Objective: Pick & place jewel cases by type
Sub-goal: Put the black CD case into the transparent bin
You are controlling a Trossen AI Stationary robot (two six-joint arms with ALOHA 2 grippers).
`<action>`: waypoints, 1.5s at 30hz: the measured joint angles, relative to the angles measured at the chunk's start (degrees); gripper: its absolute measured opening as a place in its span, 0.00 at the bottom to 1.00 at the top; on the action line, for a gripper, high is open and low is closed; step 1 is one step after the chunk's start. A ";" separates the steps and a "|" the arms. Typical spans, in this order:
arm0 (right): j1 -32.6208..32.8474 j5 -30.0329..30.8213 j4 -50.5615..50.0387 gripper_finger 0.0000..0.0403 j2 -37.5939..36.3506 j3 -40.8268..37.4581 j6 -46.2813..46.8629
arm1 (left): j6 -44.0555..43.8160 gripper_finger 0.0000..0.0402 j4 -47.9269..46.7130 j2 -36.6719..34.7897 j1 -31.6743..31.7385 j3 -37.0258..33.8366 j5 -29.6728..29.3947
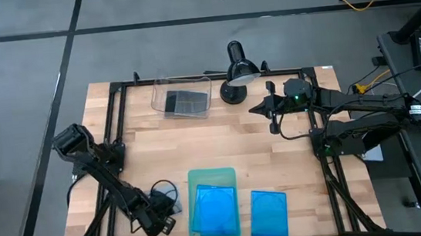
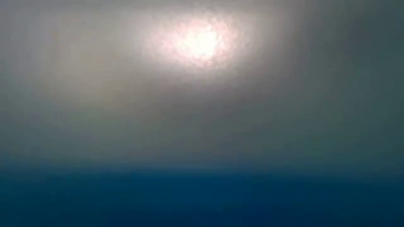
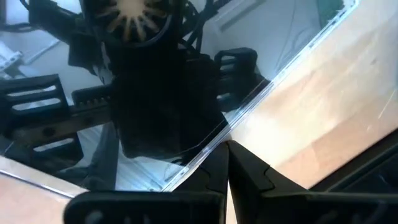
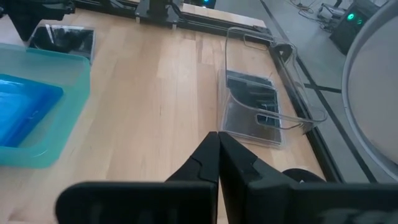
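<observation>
Sorting step in hand, dark cases. The left gripper sits at the near left corner of the light wooden table, its two dark fingers closed together with no gap between them, tips against the edge of a small, square, smoke-grey plastic jewel case. This case lies just beside the pale-green flat tray. You cannot tell from these views whether the case is actually pinched or only touched. Two overlapping translucent bright-blue rectangular jewel cases rest inside the tray, and a third blue rectangular case lies on the bare wood just to the tray's right. Flat dark square cases already rest in the clear plastic bin at the far edge, next to the black desk lamp. The right gripper waits above the far right of the table, fingers closed on nothing. The likely next move is to secure the grey case and carry it across to the clear bin. Check the hold first, because a thin, slick case gripped at one edge may pivot or slip.
</observation>
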 joint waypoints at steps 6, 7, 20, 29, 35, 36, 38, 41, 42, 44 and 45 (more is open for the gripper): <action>0.00 0.00 -0.02 0.01 0.01 0.00 -1.35 | 0.50 0.00 -2.73 -0.12 2.33 0.20 0.10; 0.00 0.00 -0.02 0.01 0.01 0.00 -1.41 | 0.73 0.00 -3.20 -0.16 2.73 0.22 0.12; 0.02 -0.04 -0.02 0.01 0.13 0.00 -2.85 | 14.38 0.00 -7.88 -0.39 11.48 0.42 5.68; -0.83 -5.14 -0.04 0.01 2.53 0.00 -2.80 | 27.71 0.00 -12.15 -0.52 19.80 0.50 8.58; -2.08 -6.10 -0.02 0.01 4.32 0.00 -3.79 | 36.75 0.00 -15.88 -0.52 26.42 0.50 12.68; -2.20 -6.13 -0.02 0.01 4.61 0.00 -4.24 | 38.40 0.00 -16.70 -0.52 27.71 0.50 12.69; -2.59 -6.84 0.04 0.01 5.02 0.00 -5.10 | 41.68 0.01 -17.93 -0.52 30.55 0.50 13.74; -3.28 -9.00 0.82 0.01 5.54 0.00 -5.43 | 46.19 0.00 -19.58 -0.39 35.12 0.40 16.30; -3.46 -9.09 1.05 0.01 5.64 0.00 -5.42 | 47.68 0.00 -20.00 -0.37 36.48 0.32 16.68; -3.89 -9.13 1.15 0.01 5.70 0.00 -5.52 | 50.39 0.01 -20.59 -0.25 39.26 0.17 18.38; -4.08 -9.16 1.31 0.01 5.70 0.00 -5.64 | 51.72 0.01 -20.88 -0.14 40.66 0.09 19.36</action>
